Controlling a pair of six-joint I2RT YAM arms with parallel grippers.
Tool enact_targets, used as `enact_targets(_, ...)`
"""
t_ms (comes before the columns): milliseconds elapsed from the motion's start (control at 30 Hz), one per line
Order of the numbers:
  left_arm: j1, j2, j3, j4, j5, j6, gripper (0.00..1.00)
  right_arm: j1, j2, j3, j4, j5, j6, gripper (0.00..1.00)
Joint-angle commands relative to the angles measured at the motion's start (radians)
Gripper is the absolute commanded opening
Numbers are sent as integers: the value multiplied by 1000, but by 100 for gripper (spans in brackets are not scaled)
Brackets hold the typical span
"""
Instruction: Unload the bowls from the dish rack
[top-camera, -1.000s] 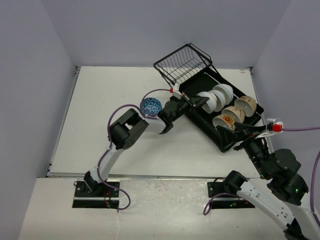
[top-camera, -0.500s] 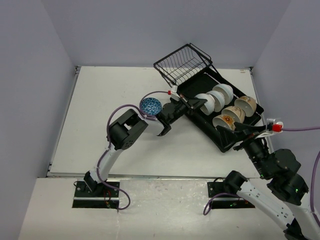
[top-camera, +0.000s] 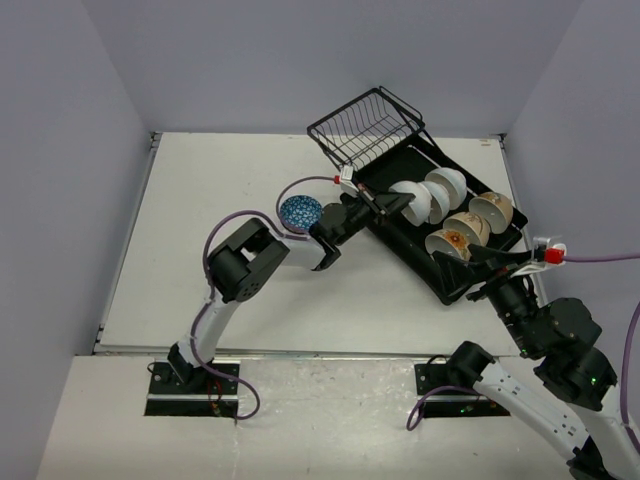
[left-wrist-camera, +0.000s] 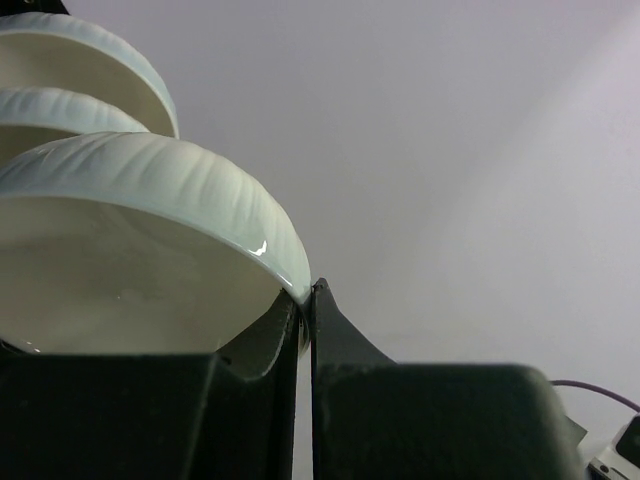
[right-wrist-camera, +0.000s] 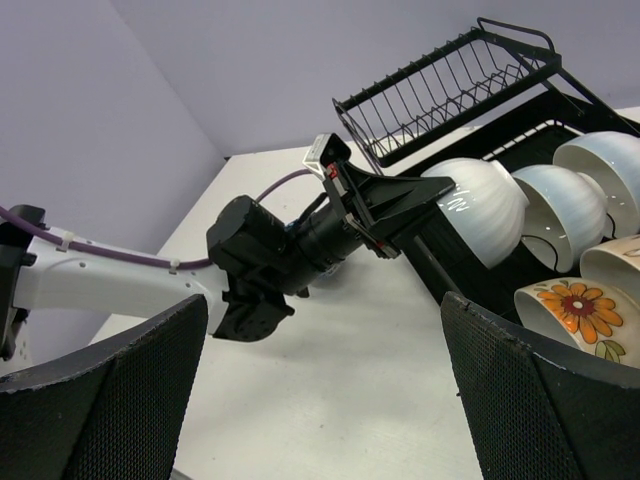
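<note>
The black dish rack (top-camera: 400, 235) lies on the right of the table with its tilted wire basket (top-camera: 365, 125) at the far end. My left gripper (top-camera: 398, 206) is shut on the rim of a white bowl (top-camera: 415, 198) at the rack's left side; in the left wrist view the fingers (left-wrist-camera: 330, 330) pinch that bowl's rim (left-wrist-camera: 140, 240), with two more white bowls (left-wrist-camera: 70, 50) behind. Cream bowls (top-camera: 493, 208) and a flowered bowl (top-camera: 447, 243) stand in the rack. A blue-patterned bowl (top-camera: 301, 212) sits on the table. My right gripper (top-camera: 480, 262) is open and empty near the rack's near corner.
In the right wrist view the left gripper (right-wrist-camera: 430, 195) holds the white bowl (right-wrist-camera: 485, 205) beside the rack wall, with the flowered bowl (right-wrist-camera: 570, 305) close to my right fingers (right-wrist-camera: 540, 390). White table (top-camera: 225, 211) spreads to the left, bounded by grey walls.
My left gripper, holding the white bowl, has shifted slightly up and toward the far left, and its elbow swung left. The right arm has not moved.
</note>
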Motion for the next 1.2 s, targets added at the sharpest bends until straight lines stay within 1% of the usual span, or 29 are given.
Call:
enact_targets(0,5,-130,3,159,22,66,0,0,16,-8,38,-11,-15,99)
enact_targets(100,2,-198,13,97,54,168,0,0,16,-9,44,-13,-5,99)
enact_targets(133,0,-224,5,49,53,230,0,0,15,-11,48,-14,-4,99)
enact_targets(200,-2,-307,-27,-8,36,296,0,0,2,-8,56,-13,2,99)
enact_targets(267,-2,-404,-58,-100,1,384,0,0,-7,-6,64,-10,4,99)
enact_targets(300,0,-437,-85,-183,-16,414,0,0,-10,-3,67,-8,5,99)
enact_targets(333,0,-510,-93,-241,-60,485,0,0,-10,-3,70,-7,7,99)
enact_targets(367,0,-553,-110,-308,-85,523,0,0,-7,-2,73,-8,7,99)
enact_targets(400,0,-590,-113,-451,-129,559,0,0,4,0,73,-10,8,99)
enact_targets(433,0,-670,-113,-530,-165,621,0,2,10,0,71,-16,10,99)
enact_targets(467,-2,-708,-96,-731,-261,649,0,0,18,1,71,-19,10,99)
enact_targets(500,0,-741,-83,-838,-319,698,0,0,31,3,71,-22,13,99)
enact_targets(533,2,-799,-72,-930,-443,714,0,0,37,4,70,-32,15,99)
enact_targets(567,17,-824,-47,-1117,-494,725,0,0,42,7,70,-36,16,99)
enact_targets(633,53,-890,-49,-1292,-583,719,0,0,50,8,80,-43,16,99)
enact_targets(667,121,-911,-59,-1415,-585,712,0,0,53,4,87,-45,13,99)
enact_targets(700,202,-949,-87,-1459,-558,712,0,0,62,3,97,-51,12,99)
enact_targets(733,202,-962,-87,-1497,-553,712,0,0,70,1,100,-51,10,99)
enact_targets(767,274,-971,-107,-1570,-552,715,0,0,77,6,102,-62,1,99)
enact_targets(833,343,-964,-101,-1649,-539,754,0,0,120,20,84,-65,-21,99)
enact_targets(867,357,-951,-96,-1710,-535,784,0,0,142,41,71,-60,-28,99)
enact_targets(900,367,-927,-92,-1738,-535,789,0,0,165,53,41,-60,-36,99)
enact_targets(967,393,-905,-112,-1772,-512,797,0,0,234,89,12,-68,-50,99)
enact_targets(1033,422,-879,-154,-1761,-454,801,0,0,286,101,-15,-82,-50,99)
enact_targets(1100,452,-845,-184,-1757,-412,807,0,0,307,101,-25,-109,-47,99)
enact_targets(1167,471,-800,-182,-1770,-378,820,0,0,334,98,-41,-144,-48,99)
